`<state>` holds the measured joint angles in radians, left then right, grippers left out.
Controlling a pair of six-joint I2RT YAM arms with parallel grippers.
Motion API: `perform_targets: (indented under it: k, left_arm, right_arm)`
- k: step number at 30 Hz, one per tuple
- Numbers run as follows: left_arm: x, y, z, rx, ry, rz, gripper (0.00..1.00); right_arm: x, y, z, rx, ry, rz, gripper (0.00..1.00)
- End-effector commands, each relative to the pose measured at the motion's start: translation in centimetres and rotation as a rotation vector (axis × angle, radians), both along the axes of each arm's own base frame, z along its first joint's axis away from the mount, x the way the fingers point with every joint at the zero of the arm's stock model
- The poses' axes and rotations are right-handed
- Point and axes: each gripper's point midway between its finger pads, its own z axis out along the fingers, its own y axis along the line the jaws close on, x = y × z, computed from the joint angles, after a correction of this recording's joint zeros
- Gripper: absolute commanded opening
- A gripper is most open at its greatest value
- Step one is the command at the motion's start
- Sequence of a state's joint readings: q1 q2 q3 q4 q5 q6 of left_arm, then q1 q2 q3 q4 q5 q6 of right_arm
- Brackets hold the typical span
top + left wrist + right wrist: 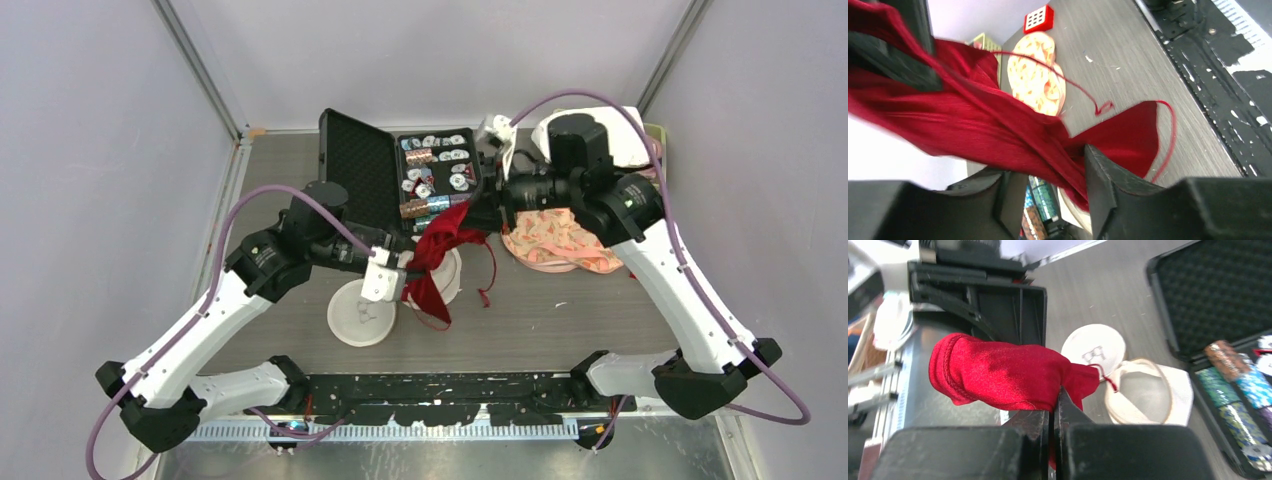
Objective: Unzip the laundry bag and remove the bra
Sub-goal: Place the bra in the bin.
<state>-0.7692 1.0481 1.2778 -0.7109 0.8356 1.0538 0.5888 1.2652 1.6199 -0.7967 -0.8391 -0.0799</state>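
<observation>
A red satin bra [440, 255] hangs in the air between my two grippers, its straps dangling above the table. My right gripper [1054, 405] is shut on one bunched end of the bra [998, 372]. My left gripper [1053, 185] has its jaws apart, and the bra [978, 125] drapes across the gap against the right finger [1103, 185]. Under the bra lies the white round laundry bag [362, 312], unzipped, its two halves spread open on the table [560, 320]. The right wrist view shows both halves of the laundry bag [1148, 395] below the cloth.
An open black case [358, 170] with poker chips [435, 175] stands at the back centre. A pink-orange patterned garment [555, 240] lies under the right arm. A white object [620, 130] sits at the back right. The enclosure walls close off both sides.
</observation>
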Motion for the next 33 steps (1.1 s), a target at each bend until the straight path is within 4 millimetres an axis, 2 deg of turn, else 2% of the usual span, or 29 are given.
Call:
perform_targets:
  k: [1,3,6,11,15,22,27,33]
  left_arm:
    - [3.8,0.2,2.0,-0.057,0.079,0.236,0.51]
    - [5.1,0.5,2.3,-0.086,0.118,0.322,0.61]
    - [6.9,1.1,2.5,-0.121,0.16,0.439,0.71]
    - [9.9,2.3,3.0,-0.19,0.274,0.636,0.91]
    - [11.5,3.1,2.9,-0.227,0.357,0.754,0.93]
    - [12.7,4.1,1.8,-0.239,0.427,0.861,0.94]
    - [13.0,4.5,1.1,-0.237,0.437,0.895,0.94]
    - [12.9,4.7,0.3,-0.228,0.441,0.901,0.94]
  right_arm:
    - [5.3,-2.2,6.1,0.141,-0.002,-0.296,0.01]
    - [7.5,-3.8,7.7,0.189,0.032,-0.391,0.01]
    - [10.3,-6.7,9.7,0.238,0.046,-0.522,0.01]
    - [15.0,-12.1,12.3,0.304,0.022,-0.73,0.01]
    - [19.1,-16.0,13.7,0.349,-0.003,-0.874,0.01]
    - [25.6,-23.5,15.4,0.386,-0.099,-1.131,0.01]
    - [29.5,-29.2,15.2,0.398,-0.137,-1.328,0.01]
    - [33.4,-34.4,13.1,0.381,-0.161,-1.475,0.0]
